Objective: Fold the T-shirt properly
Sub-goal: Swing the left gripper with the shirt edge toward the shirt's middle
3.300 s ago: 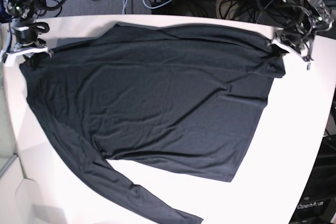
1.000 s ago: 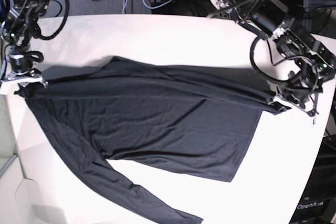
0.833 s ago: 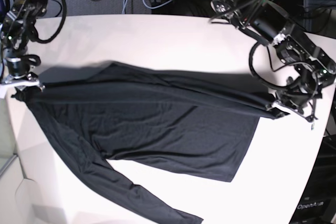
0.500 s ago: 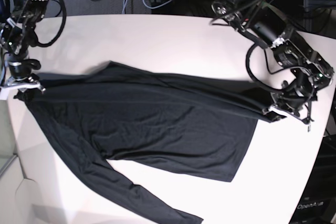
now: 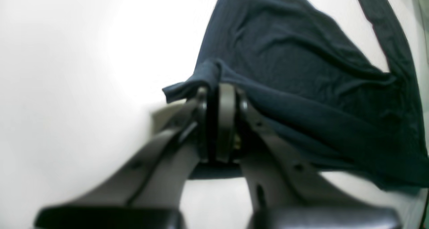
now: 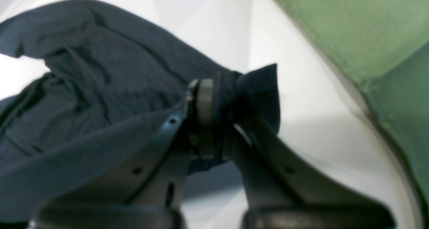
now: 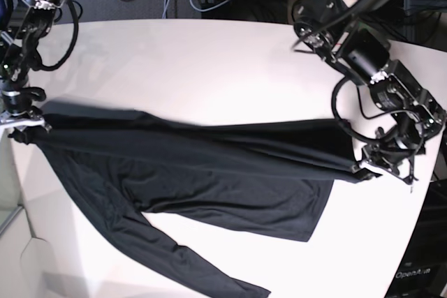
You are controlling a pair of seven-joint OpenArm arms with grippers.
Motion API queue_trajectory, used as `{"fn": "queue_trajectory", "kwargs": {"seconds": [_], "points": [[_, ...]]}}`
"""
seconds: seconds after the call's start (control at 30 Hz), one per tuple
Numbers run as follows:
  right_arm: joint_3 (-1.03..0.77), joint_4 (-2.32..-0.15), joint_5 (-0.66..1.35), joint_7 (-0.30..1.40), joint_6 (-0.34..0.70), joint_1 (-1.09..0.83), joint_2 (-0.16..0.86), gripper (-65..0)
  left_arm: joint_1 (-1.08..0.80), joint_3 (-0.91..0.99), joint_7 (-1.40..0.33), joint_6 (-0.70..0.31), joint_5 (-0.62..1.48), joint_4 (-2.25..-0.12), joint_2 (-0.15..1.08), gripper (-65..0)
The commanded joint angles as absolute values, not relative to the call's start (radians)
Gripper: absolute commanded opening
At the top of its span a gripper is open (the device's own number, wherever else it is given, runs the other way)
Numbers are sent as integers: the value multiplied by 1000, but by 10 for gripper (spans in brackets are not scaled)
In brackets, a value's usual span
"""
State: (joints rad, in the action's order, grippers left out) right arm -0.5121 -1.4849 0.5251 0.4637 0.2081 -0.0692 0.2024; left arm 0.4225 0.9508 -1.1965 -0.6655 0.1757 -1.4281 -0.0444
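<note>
The T-shirt (image 7: 202,165) stretches between left pincer (image 7: 370,169) and right pincer (image 7: 24,125), each clamped on its edge

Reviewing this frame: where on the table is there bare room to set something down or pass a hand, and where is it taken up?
Bare: the far part of the table, between its back edge and the T-shirt's lifted fold; the near right corner, past the hem; a near-left strip under the sleeve. Crowded: the middle band of cloth, stretched between the left gripper and right gripper.
</note>
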Motion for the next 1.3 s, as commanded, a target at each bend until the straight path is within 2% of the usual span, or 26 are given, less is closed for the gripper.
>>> {"fn": "queue_trajectory", "kwargs": {"seconds": [0.0, 0.2, 0.73, 1.27], "points": [[-518, -1500, 527, 437, 213, -58, 222, -650, 452, 937, -1173, -668, 194, -1443, -33, -635], [-516, -1500, 527, 435, 213, -56, 222, -650, 455, 860, -1147, -668, 194, -1443, -31, -635], [-516, -1475, 526, 433, 213, -27, 248, -650, 456, 857, -1135, -668, 194, -1443, -30, -635], [-515, -1359, 526, 432, 217, 1, 275, -650, 458, 852, -1027, -668, 193, -1356, -30, -635]]}}
